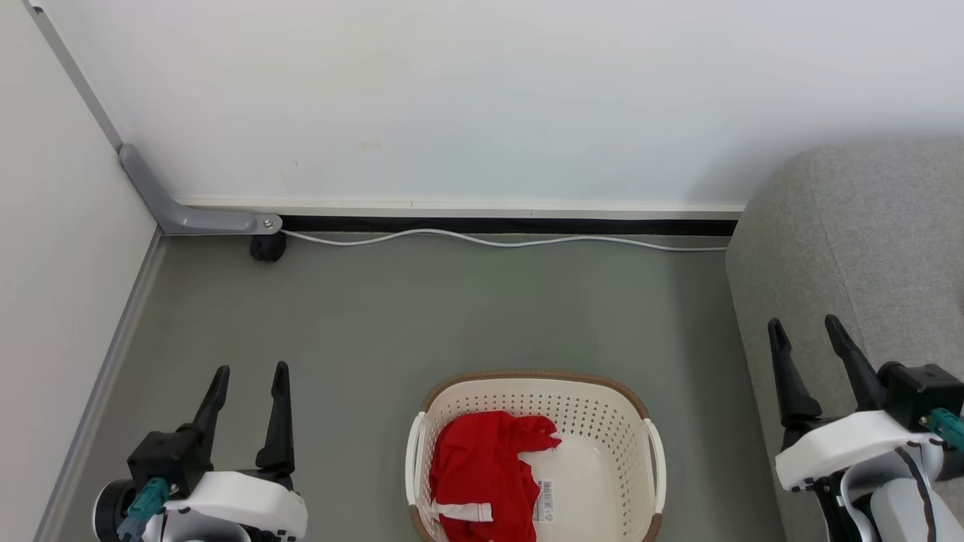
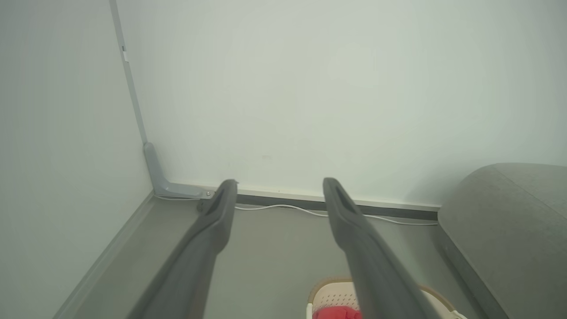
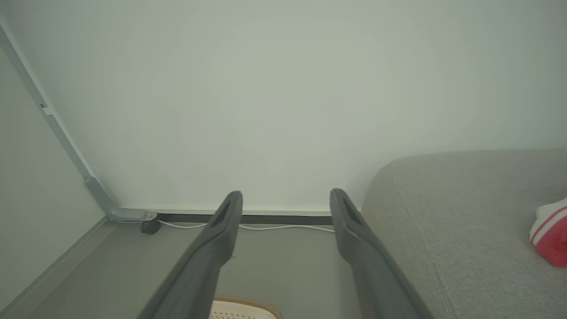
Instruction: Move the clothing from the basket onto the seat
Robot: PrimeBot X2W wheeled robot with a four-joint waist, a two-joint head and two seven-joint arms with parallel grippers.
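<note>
Both end effectors are sitting nearest the camera, at the near corners of the head view. The left end effector (image 1: 251, 369) is hovering over the floor (image 1: 452, 316) with its two dark fingers spread apart and gripping nothing. The right end effector (image 1: 803, 324) is hovering near the left edge of the seat (image 1: 851, 248), its fingers likewise apart and empty.

The seat, the largest item, is filling the right side of the scene. Toward its right it is carrying one red garment (image 3: 551, 239) with white striped trim. The basket (image 1: 595, 421) is standing on the floor at near centre, between the two end effectors and just left of the seat. The clothing (image 1: 482, 474), a crumpled red piece with a white band, is lying in the left half of the basket. The right half is showing bare plastic and a barcode sticker (image 1: 544, 500).

Step in hand, as judged: the transfer is looking partly done, and the robot is poising for another pick. The next move is calling for one arm to reach down and inward over the basket rim, close on a fold of fabric, then lift and swing right to the seat.

The clothing is lying well apart from both end effectors: right of and nearer than the left one, left of and nearer than the right one, and seemingly lower than both.
</note>
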